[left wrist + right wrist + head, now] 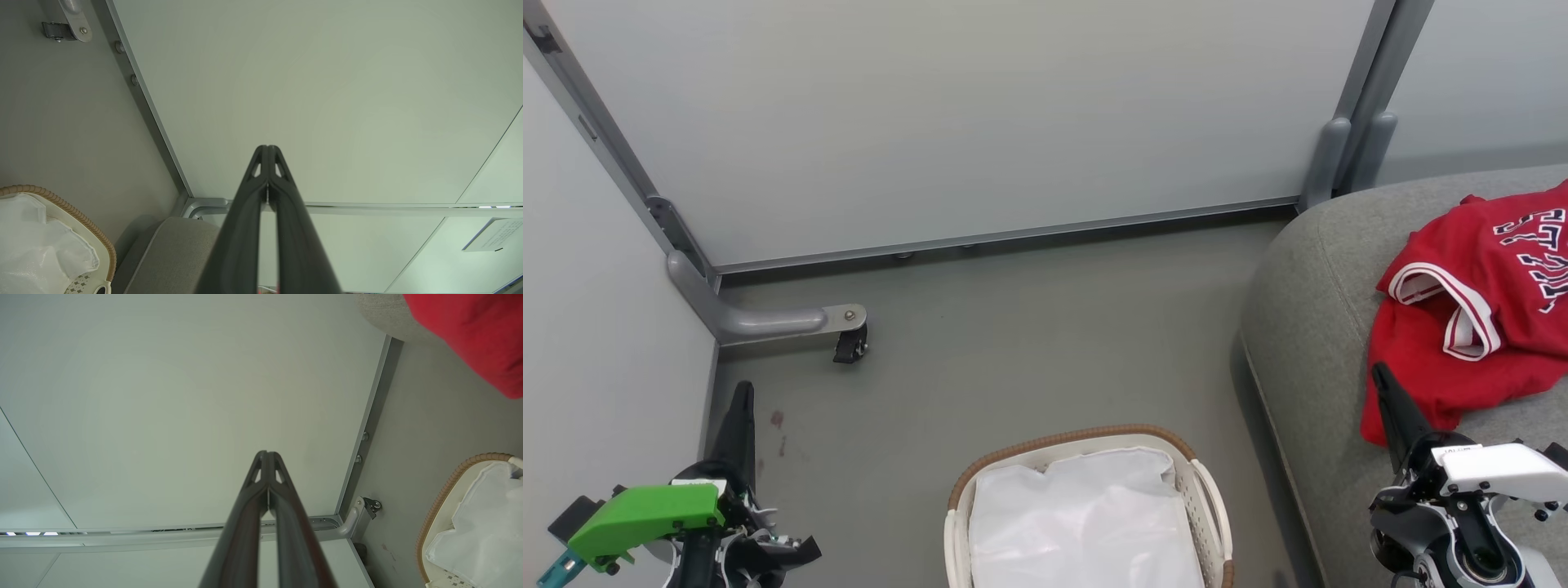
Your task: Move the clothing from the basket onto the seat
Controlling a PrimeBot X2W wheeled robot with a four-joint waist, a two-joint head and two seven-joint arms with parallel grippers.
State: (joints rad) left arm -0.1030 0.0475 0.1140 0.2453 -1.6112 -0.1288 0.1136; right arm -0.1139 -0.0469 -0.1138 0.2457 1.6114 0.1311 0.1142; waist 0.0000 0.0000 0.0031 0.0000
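The clothing [1478, 318] lies on the seat [1307, 327], to the right of the basket [1086, 437] and well apart from it. The basket shows only its white cloth lining [1086, 523], so the transfer is still to be done.

The right gripper [1379, 374] is much the nearer. Its pressed-together fingers point up the head view, with their tip just beside the lower left edge of the red heap and holding nothing. The left gripper [742, 392] is likewise pressed together and empty. It stands over the floor on the far side of the basket, so any tidying reach would fall to the right arm.

The heap's long axis runs from the seat's front edge, near the right fingertips, up and to the right, where it runs out of the picture. The jersey sits on top, its white-trimmed opening turned left toward the basket and its lettering running sideways along the right border. Plainer red cloth spreads beneath it, and whether that is a separate shirt cannot be told. The basket's own long axis seems to run toward and away from the robot, its near end cut off at the bottom
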